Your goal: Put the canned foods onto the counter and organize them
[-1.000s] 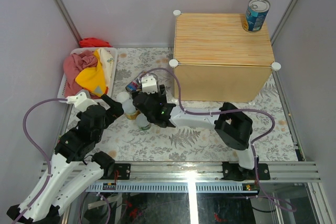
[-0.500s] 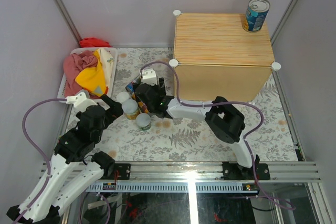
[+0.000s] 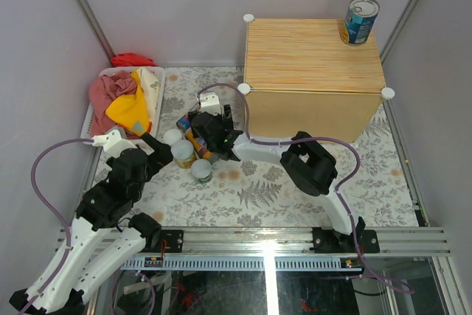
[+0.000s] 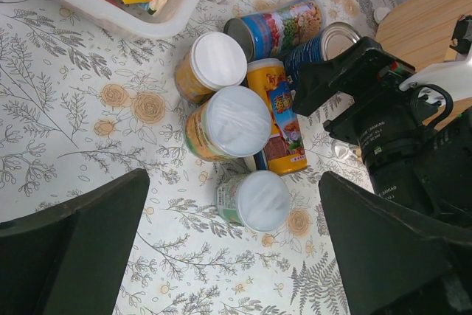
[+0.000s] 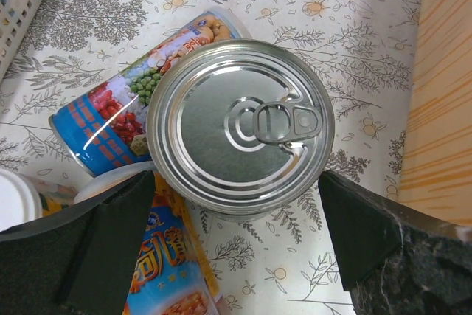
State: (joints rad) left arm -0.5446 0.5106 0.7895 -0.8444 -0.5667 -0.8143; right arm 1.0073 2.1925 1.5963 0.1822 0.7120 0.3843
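Your right gripper (image 5: 236, 204), jaws wide, straddles the upright silver-topped pull-tab tin (image 5: 240, 123) beside the light wood-grain box counter (image 3: 313, 64). Your left gripper (image 4: 234, 212), equally wide, hangs over white-lidded orange jars (image 4: 228, 122). One blue-labelled tin (image 3: 360, 21) stands atop the counter.

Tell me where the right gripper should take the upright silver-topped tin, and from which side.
Probably its curved side wall, from the near side: the tin stands upright, lid facing the open right gripper, whose fingers sit either side of it. A lying blue can crowds it.
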